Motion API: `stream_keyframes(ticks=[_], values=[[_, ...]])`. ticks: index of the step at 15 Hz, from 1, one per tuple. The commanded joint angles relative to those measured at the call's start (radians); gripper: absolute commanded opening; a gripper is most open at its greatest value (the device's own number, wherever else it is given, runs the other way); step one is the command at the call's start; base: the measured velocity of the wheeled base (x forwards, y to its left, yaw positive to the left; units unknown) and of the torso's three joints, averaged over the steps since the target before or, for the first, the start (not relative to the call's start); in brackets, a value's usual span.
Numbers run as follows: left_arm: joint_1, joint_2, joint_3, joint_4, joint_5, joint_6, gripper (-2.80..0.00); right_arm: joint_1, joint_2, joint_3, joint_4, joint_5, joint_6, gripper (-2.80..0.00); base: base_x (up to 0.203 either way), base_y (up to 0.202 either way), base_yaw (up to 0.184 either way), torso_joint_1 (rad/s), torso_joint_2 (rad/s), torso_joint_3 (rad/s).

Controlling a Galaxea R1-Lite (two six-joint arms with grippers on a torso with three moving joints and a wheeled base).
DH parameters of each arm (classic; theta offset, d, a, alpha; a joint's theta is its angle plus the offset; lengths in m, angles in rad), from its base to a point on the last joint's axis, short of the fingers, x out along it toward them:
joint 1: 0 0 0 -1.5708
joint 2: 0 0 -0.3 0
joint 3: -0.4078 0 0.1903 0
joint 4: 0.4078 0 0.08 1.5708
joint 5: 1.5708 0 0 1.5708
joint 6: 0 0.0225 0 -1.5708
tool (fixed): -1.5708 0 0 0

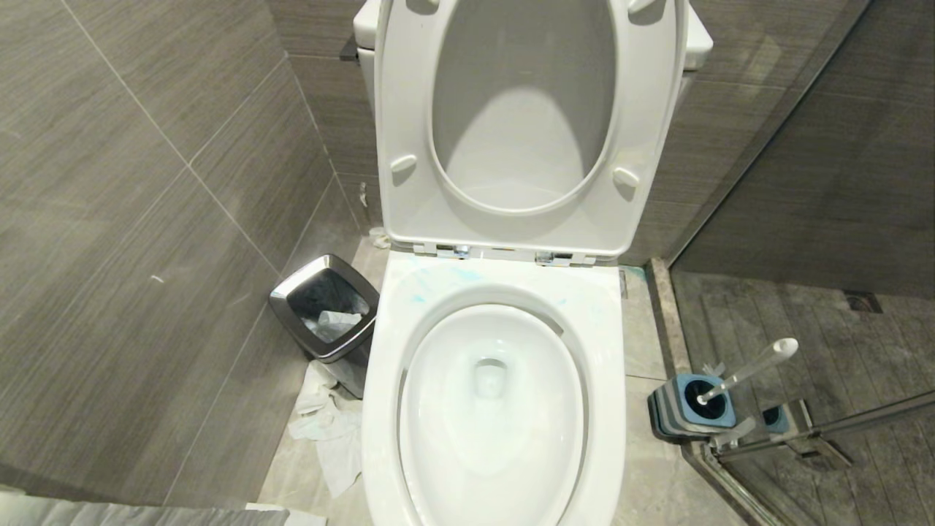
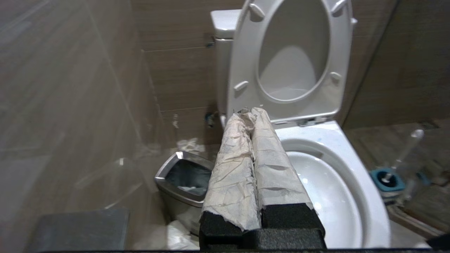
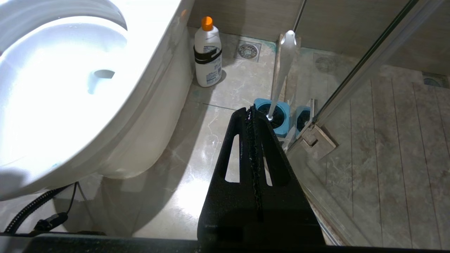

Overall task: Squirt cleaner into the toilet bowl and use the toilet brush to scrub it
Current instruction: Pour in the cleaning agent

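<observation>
Standing in its holder [image 1: 694, 409], toilet brush [image 1: 745, 369], toilet bowl [image 1: 497, 409] lid up, left pincer [image 2: 250, 114] and right pincer [image 3: 250, 112] pressed together

White toilet bowl [image 1: 497, 409] (turquoise smears), blue-and-grey holder [image 1: 690, 409], orange-capped white bottle [image 3: 208, 52].

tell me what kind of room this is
A bathroom, most likely a small tiled one. The white toilet bowl stands with seat and lid raised, the toilet brush sits in its blue holder on the floor, and a glass shower partition closes off a drained area.
</observation>
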Motion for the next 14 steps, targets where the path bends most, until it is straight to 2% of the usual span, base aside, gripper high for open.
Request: stream_keyframes(ticks=[1, 2, 4, 7, 8, 10, 12, 14], values=[[0.005, -0.072, 0.041, 0.004, -0.055, -0.036, -2.80, 0.000, -0.001, 0.012, 0.000, 0.000, 0.000, -2.80, 0.000, 0.000, 0.000, 0.000, 0.00, 0.000], [0.004, -0.109, 0.074, 0.008, -0.077, -0.063, -2.80, 0.000, -0.001, 0.012, 0.000, 0.000, 0.000, -2.80, 0.000, 0.000, 0.000, 0.000, 0.00, 0.000], [0.000, -0.192, 0.154, 0.002, -0.090, -0.078, -2.80, 0.000, -0.001, 0.012, 0.000, 0.000, 0.000, -2.80, 0.000, 0.000, 0.000, 0.000, 0.00, 0.000], [-0.002, -0.202, 0.177, -0.130, -0.117, -0.105, -2.80, 0.000, -0.001, 0.012, 0.000, 0.000, 0.000, -2.80, 0.000, 0.000, 0.000, 0.000, 0.00, 0.000], [-0.002, -0.202, 0.184, -0.159, -0.129, -0.134, -2.80, 0.000, -0.001, 0.012, 0.000, 0.000, 0.000, -2.80, 0.000, 0.000, 0.000, 0.000, 0.00, 0.000], [-0.002, -0.202, 0.200, -0.165, -0.133, -0.175, -2.80, 0.000, -0.001, 0.012, 0.000, 0.000, 0.000, -2.80, 0.000, 0.000, 0.000, 0.000, 0.00, 0.000], [-0.002, -0.202, 0.245, -0.165, -0.131, -0.154, -2.80, 0.000, -0.001, 0.012, 0.000, 0.000, 0.000, -2.80, 0.000, 0.000, 0.000, 0.000, 0.00, 0.000], [-0.002, -0.202, 0.354, -0.171, -0.120, -0.091, -2.80, 0.000, -0.001, 0.012, 0.000, 0.000, 0.000, -2.80, 0.000, 0.000, 0.000, 0.000, 0.00, 0.000]])
